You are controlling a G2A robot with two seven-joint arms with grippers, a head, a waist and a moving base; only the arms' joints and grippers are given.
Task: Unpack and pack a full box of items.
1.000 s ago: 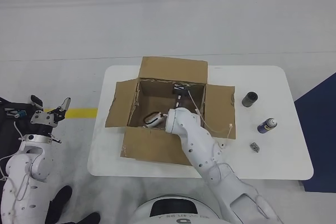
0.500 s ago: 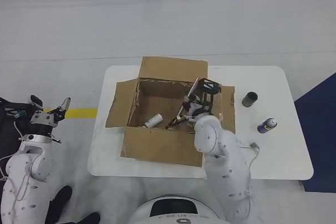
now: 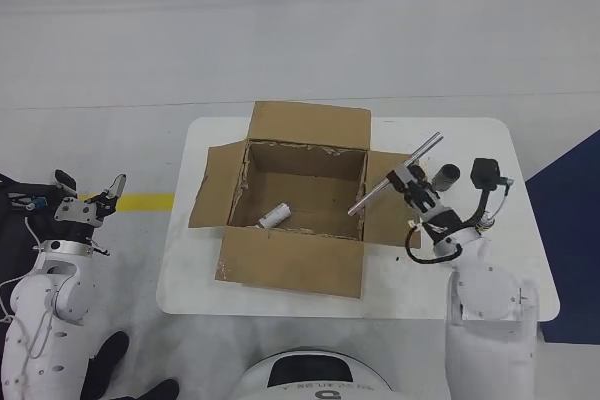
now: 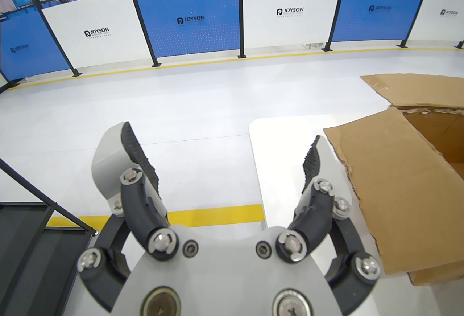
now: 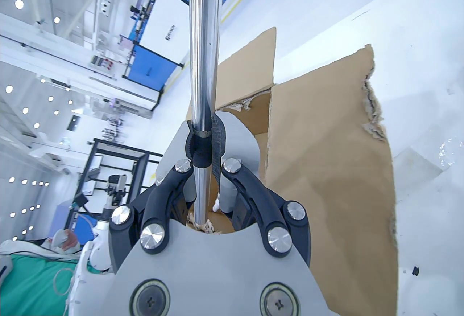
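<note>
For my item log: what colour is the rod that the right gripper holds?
The rod is shiny silver, finely ribbed; clearest in the right wrist view.

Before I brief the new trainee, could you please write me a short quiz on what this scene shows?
1. True or false: the right gripper is shut on the metal rod.
2. Relative to the table, where is the left gripper? A. over the middle of the tabletop; B. off its side, over the floor; C. resting on the tabletop.
3. Fill in: the white container lies ___ the cardboard box.
Key: 1 true; 2 B; 3 inside.
</note>
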